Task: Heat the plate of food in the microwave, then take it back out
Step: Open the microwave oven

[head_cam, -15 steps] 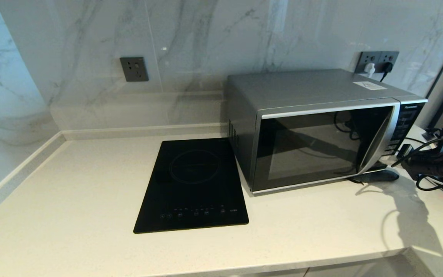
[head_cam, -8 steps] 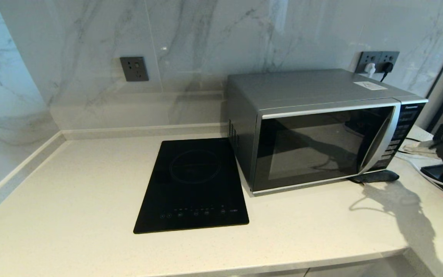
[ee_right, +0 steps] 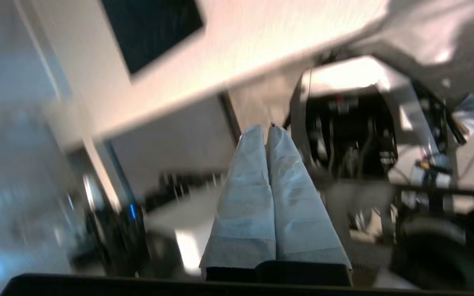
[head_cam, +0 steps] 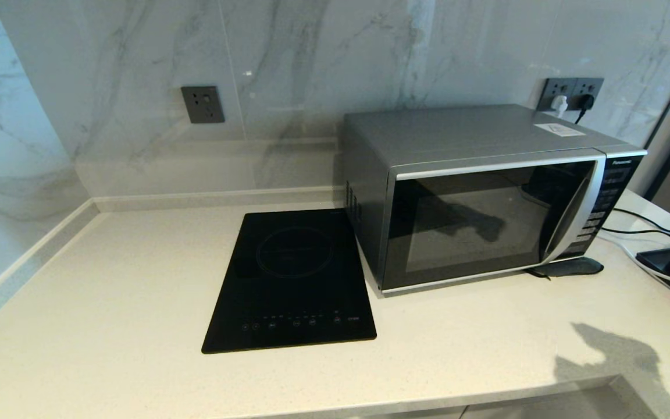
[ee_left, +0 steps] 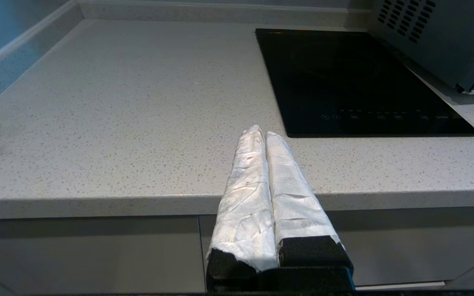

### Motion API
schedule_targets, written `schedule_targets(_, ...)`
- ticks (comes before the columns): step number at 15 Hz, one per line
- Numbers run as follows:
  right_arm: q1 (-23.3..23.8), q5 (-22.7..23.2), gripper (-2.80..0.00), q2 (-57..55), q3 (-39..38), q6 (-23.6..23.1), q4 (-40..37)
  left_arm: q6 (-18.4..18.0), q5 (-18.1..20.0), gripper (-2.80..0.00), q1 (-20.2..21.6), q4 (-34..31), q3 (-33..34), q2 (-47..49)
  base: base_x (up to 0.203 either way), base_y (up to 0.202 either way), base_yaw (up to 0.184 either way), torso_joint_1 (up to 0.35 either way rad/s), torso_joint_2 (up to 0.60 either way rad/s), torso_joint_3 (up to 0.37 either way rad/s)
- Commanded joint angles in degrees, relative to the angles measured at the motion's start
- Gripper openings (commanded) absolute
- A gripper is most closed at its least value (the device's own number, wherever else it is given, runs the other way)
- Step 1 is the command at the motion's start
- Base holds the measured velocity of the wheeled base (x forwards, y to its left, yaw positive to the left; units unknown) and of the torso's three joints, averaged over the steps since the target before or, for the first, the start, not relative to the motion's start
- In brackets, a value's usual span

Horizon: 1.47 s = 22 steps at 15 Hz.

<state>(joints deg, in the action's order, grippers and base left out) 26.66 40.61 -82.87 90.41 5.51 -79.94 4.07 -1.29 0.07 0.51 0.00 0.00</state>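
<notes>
- one counter (head_cam: 108, 302), pale speckled stone, carries everything in the head view; a soft shadow now lies near its front right edge, where a second ago the shadow reached up to the oven's foot.
- one microwave (head_cam: 463, 139), silver-grey, sits at the back right of the counter with its dark glass door (head_cam: 474, 224) closed and its curved handle untouched; the glass shows only reflections, so i cannot say whether anything is inside.
- one induction hob (head_cam: 291, 279), flat and black, lies just beside the microwave on its left.
- the plate of food shows in none of the views, so its place cannot be told.
- what changed: a second ago the right arm, with its dark cabling, reached in at the right edge close to the microwave's button panel; now it has pulled away and is almost out of the head view, with only a dark shape left at that edge, possibly part of it.
- right gripper (ee_right: 268, 129): its two white-wrapped fingers are pressed together and hold nothing; its own view is smeared and seems to look off the counter towards the floor and a wheeled rig.
- left gripper (ee_left: 261, 133): parked low before the counter's front edge, fingers closed on nothing.
- my reading: with the door closed and the arm gone, this looks like a wait or retreat, with opening the door still ahead.
- two wall socket plates: one bare (head_cam: 202, 105), one (head_cam: 570, 93) with plugs.
</notes>
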Motion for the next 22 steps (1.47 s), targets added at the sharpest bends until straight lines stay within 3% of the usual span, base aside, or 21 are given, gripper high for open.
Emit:
schedule_targets(1, 2.70, 5.34, -2.80, 8.69, -2.22, -14.09, -7.72, 0.06, -0.03, -2.80, 0.01, 0.02, 0.00, 0.09, 0.000, 0.000, 0.000, 0.000, 0.00, 0.000)
schedule_targets(3, 1.52, 9.22, -2.80, 12.17, -4.44, -17.45, -7.72, 0.06, -0.03, -2.80, 0.01, 0.02, 0.00, 0.09, 0.000, 0.000, 0.000, 0.000, 0.00, 0.000)
schedule_targets(5, -4.28, 10.34, -2.80, 14.24, -5.65, -19.11, -7.72, 0.06, -0.03, -2.80, 0.01, 0.02, 0.00, 0.09, 0.000, 0.000, 0.000, 0.000, 0.00, 0.000)
schedule_targets(7, -6.51, 10.08, -2.80, 18.26, -9.42, -19.70, -7.72, 0.06, -0.03, -2.80, 0.01, 0.02, 0.00, 0.09, 0.000, 0.000, 0.000, 0.000, 0.00, 0.000)
schedule_targets(9, -7.06, 8.12, -2.80, 24.03, -12.51, -20.88, -7.72, 0.06, -0.03, -2.80, 0.01, 0.02, 0.00, 0.09, 0.000, 0.000, 0.000, 0.000, 0.00, 0.000)
schedule_targets(11, -7.58, 2.41, -2.80, 32.34, -15.64, -23.96, -7.72, 0.06, -0.03, -2.80, 0.01, 0.02, 0.00, 0.09, 0.000, 0.000, 0.000, 0.000, 0.00, 0.000)
schedule_targets(13, -11.17, -2.04, -2.80, 40.35, -19.84, -24.80, -7.72, 0.06, -0.03, -2.80, 0.01, 0.02, 0.00, 0.09, 0.000, 0.000, 0.000, 0.000, 0.00, 0.000)
schedule_targets(18, -22.89, -4.08, -2.80, 56.54, -26.44, -13.29, -7.72, 0.06, -0.03, -2.80, 0.01, 0.02, 0.00, 0.09, 0.000, 0.000, 0.000, 0.000, 0.00, 0.000)
schedule_targets(20, -28.92, -4.02, -2.80, 58.49, -26.78, -4.55, -7.72, 0.06, -0.03, -2.80, 0.01, 0.02, 0.00, 0.09, 0.000, 0.000, 0.000, 0.000, 0.00, 0.000)
schedule_targets(22, -28.47, -3.06, -2.80, 63.33, -27.24, -1.29, -7.72, 0.06, -0.03, -2.80, 0.01, 0.02, 0.00, 0.09, 0.000, 0.000, 0.000, 0.000, 0.00, 0.000)
